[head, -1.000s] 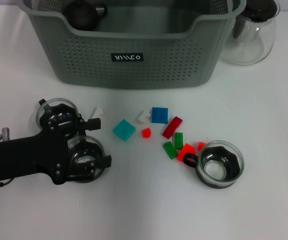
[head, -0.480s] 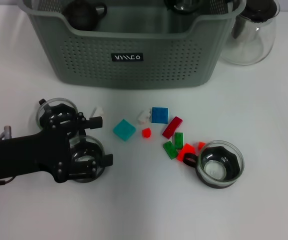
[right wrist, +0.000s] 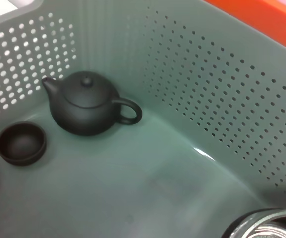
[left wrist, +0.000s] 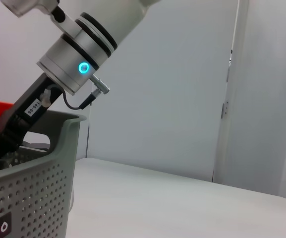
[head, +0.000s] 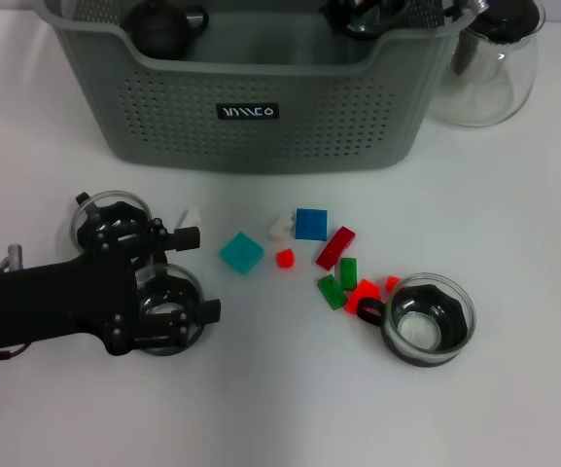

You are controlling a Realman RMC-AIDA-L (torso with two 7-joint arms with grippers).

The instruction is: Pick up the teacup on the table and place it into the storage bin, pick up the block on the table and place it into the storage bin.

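Head view: I saw the left gripper (head: 178,277) well above the near-left table, fingers spread wide above a glass teacup (head: 168,309). The right gripper (head: 372,15) was inside the storage bin (head: 261,107) at the far side; its fingers I could not tell. Blocks (head: 309,255) lay mid-table.

Grey-green perforated storage bin (head: 261,107), black teapot (right wrist: 85,105)
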